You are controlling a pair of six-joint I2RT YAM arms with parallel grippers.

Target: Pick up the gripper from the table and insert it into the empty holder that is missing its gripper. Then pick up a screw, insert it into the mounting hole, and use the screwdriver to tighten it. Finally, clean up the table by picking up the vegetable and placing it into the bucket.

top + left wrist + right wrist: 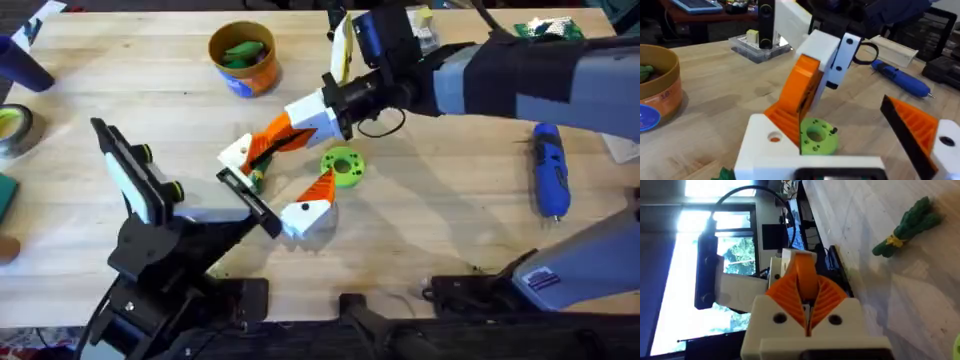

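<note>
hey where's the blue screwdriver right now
In the overhead view the screwdriver lies flat on the table at the right side, apart from both grippers, just below the right arm's grey link and well right of the green disc.

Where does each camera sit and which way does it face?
Overhead: above arm bases, looking down and forward at the table; both arms show.
Left wrist: low, facing the green disc past the open left hand.
Right wrist: looks along the table at the vegetable, past the shut right hand.
Shared: overhead and left wrist show screwdriver, bucket.
</note>
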